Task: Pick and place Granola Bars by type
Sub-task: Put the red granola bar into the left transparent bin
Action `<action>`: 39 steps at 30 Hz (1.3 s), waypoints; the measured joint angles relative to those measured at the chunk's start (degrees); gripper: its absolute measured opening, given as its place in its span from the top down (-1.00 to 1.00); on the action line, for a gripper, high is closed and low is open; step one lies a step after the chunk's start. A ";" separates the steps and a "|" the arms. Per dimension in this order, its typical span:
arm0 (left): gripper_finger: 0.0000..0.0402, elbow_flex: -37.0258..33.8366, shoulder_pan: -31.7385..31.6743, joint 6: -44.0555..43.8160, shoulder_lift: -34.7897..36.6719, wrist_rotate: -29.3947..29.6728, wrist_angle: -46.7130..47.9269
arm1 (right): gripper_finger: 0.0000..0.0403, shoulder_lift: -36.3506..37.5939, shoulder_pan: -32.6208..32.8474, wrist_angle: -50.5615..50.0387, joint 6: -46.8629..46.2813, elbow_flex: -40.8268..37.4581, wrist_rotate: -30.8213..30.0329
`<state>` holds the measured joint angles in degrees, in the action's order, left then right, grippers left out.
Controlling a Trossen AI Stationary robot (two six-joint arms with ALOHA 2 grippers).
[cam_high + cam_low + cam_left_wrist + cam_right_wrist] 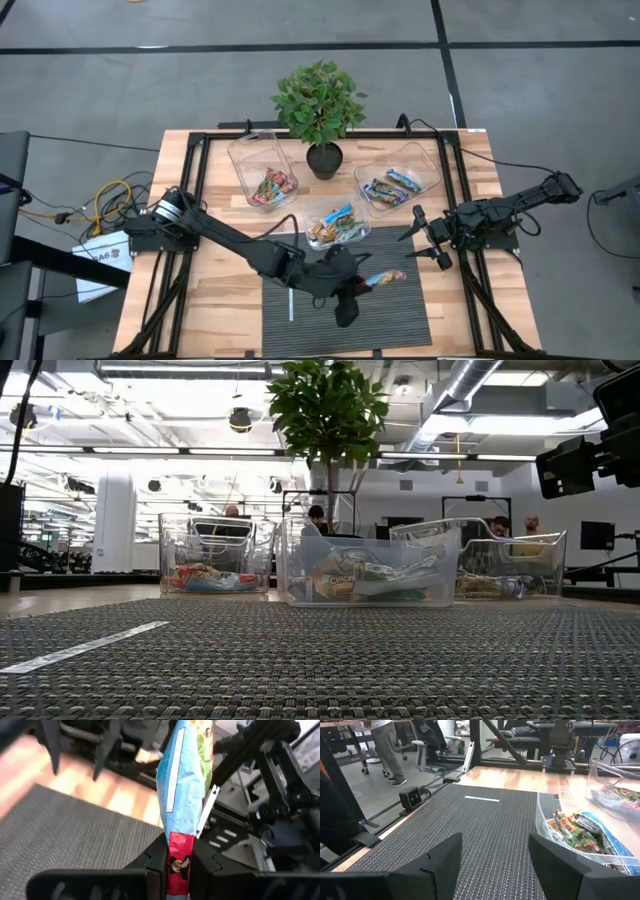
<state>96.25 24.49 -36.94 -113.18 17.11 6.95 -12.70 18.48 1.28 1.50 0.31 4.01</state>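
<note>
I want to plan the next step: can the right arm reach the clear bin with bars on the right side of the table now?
Probably yes. The right gripper hangs open and empty just beside the right bin, with nothing between them. The left gripper is shut on a bar over the mat, away from that path.

Blue-wrapped granola bar (385,277) lifted, others binned (273,186)

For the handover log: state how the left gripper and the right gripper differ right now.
The left gripper is shut on a granola bar above the dark mat; the right gripper is open and empty. The left reaches mid-table; the right waits by the table's right edge. Both are dark two-finger grippers.
</note>
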 joint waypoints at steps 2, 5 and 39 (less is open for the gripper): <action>0.81 0.00 -0.06 0.74 0.68 1.32 0.14 | -0.10 0.01 0.01 0.00 0.00 0.01 0.01; 0.81 0.00 -0.35 0.93 1.12 1.69 1.21 | -0.10 0.01 0.02 0.00 0.00 0.01 0.02; 0.81 -46.02 -10.22 5.92 45.96 0.86 7.18 | -0.10 0.01 0.02 0.42 0.00 0.00 0.02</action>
<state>50.23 14.27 -31.03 -67.22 17.98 14.13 -12.69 18.50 1.69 1.50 0.31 4.03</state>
